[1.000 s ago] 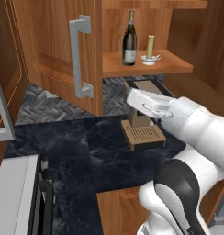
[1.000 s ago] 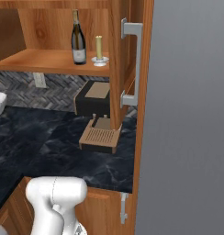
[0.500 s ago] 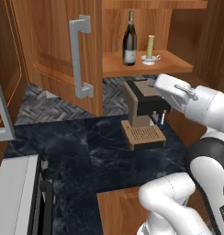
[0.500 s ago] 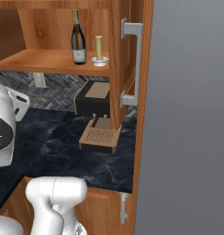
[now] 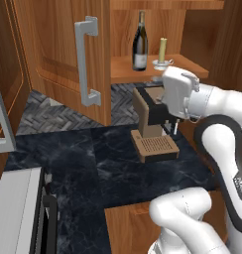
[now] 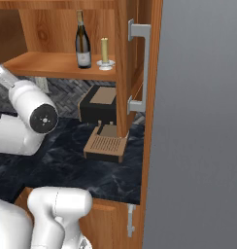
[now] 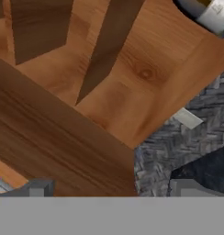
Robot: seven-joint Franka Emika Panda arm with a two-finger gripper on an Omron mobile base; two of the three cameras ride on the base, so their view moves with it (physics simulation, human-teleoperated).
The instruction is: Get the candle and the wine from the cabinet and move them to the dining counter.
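Jaws spread wide and holding nothing, the gripper (image 7: 111,188) faces the shelf edge, its tips barely showing. Wine (image 5: 140,42) and candle (image 5: 162,53) stand together on the cabinet (image 5: 58,54) shelf; the bottle's upper part is cut off in the hand view.

The cabinet (image 5: 68,54) is warm grained wood with matt grey metal handles (image 5: 86,62), the wine (image 5: 140,42) dark glossy glass, and the worktop (image 5: 93,163) polished black veined marble.

The cabinet (image 5: 63,54) front is left clear by its swung-open doors. Beneath its shelf (image 6: 52,65), worktop (image 5: 93,158) passage is blocked by a coffee machine (image 5: 150,126).
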